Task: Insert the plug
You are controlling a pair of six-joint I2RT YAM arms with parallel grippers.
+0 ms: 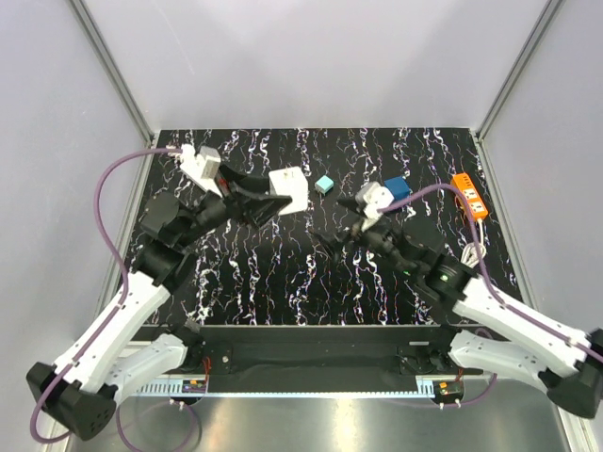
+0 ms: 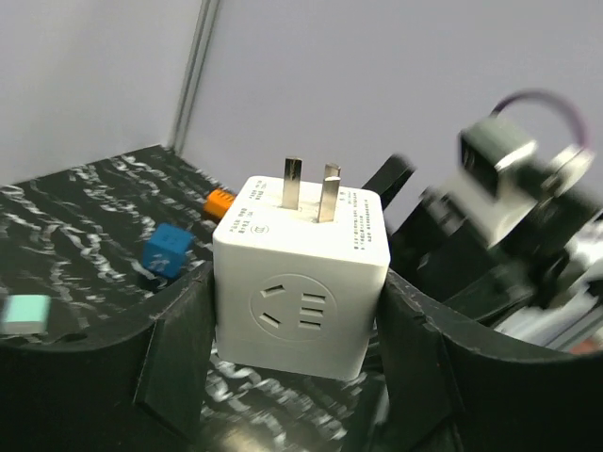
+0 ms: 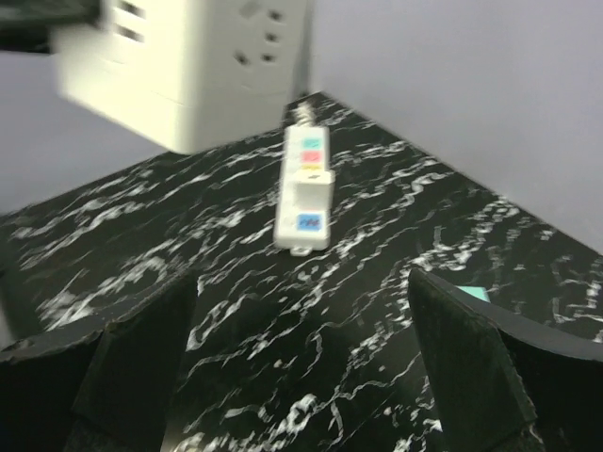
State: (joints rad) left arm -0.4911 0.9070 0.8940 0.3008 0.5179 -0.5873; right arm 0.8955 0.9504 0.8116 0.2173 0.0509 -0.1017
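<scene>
Marbled black table (image 1: 283, 282): we are seeing L gripper (image 1: 271, 205) pinching white plug (image 2: 300, 282), prongs showing; R gripper (image 3: 301, 353) hanging spread wide, facing power strip (image 3: 303, 188).

Your top camera sits high up at the near side and looks down on the whole black surface (image 1: 283, 273). Your left wrist camera sits right behind the left tool (image 2: 297, 353), very close to the white plug cube (image 2: 301, 273), and faces across toward the right arm (image 2: 499, 217). Your right wrist camera sits high behind the right tool (image 3: 301, 367) and looks along the surface at a white power strip (image 3: 303, 193). All three views share the cube. The top and left wrist views both show the blue block (image 2: 168, 250).
</scene>
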